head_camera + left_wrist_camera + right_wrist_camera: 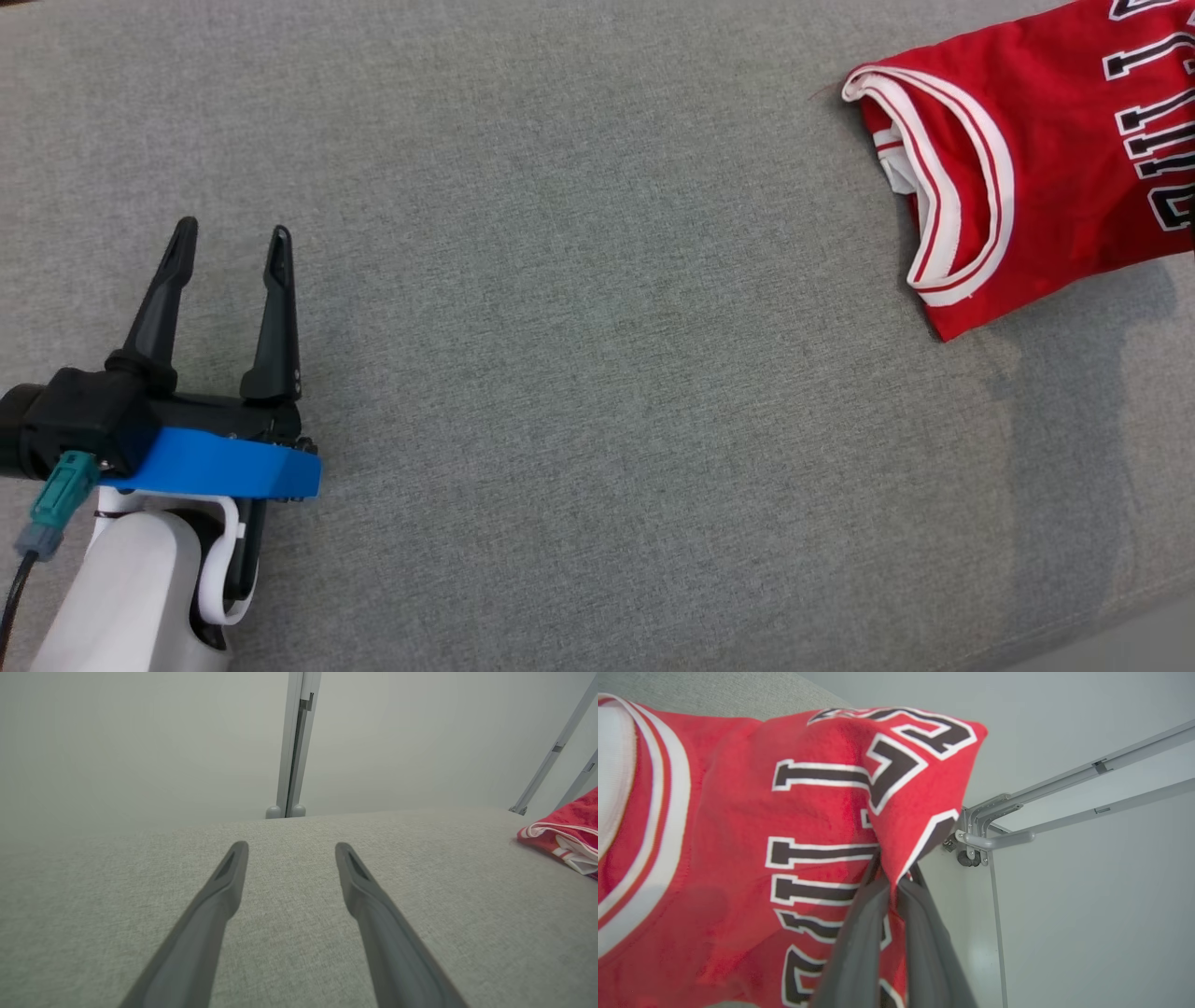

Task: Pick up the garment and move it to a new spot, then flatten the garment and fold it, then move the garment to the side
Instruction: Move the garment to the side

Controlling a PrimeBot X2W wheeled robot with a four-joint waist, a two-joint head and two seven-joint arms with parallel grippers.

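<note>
- Red jersey (pixel 714 826) — white striped trim, black letters edged in white.
- Pinched at a raised fold by the right gripper (pixel 893 877).
- Well off to the right of the left gripper (pixel 233 231), partly lifted off the grey cushion (pixel 597 392).

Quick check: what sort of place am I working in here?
Probably a lab or test booth: a grey fabric-covered surface, plain pale walls, metal frame struts, and a red jersey as workpiece.

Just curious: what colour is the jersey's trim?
The trim is white with red stripes; head view shows it best.
</note>
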